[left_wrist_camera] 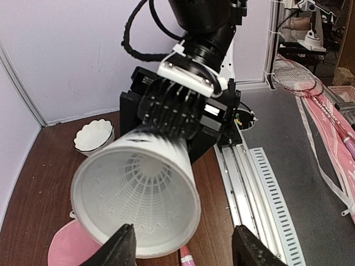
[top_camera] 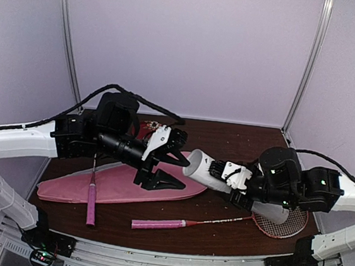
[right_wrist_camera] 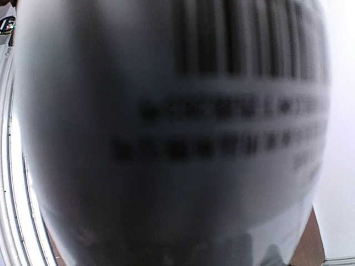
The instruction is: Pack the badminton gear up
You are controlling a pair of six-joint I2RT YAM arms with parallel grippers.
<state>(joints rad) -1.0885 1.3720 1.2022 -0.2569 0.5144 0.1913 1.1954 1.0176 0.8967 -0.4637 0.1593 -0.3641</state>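
Rackets (top_camera: pixel 158 224) are lying at the near edge, one partly over the bag (top_camera: pixel 118 187). Above them the right gripper (top_camera: pixel 239 179) is clamping the tube (top_camera: pixel 199 167) mid-body and tilting its mouth toward the left gripper (top_camera: pixel 183 172), whose fingers are standing spread and empty just at the rim. One shuttlecock (left_wrist_camera: pixel 145 191) is sitting inside, cork deep, skirt facing out. Loading seems to be under way: the tube is wanting a steady hold, each shuttlecock going in centred, feathers uncrushed

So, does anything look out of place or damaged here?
Nothing looks spilled or broken. The white tube is off the table, tilted in the right tool, with a shuttlecock inside. The front racket lies loose outside the pink bag.
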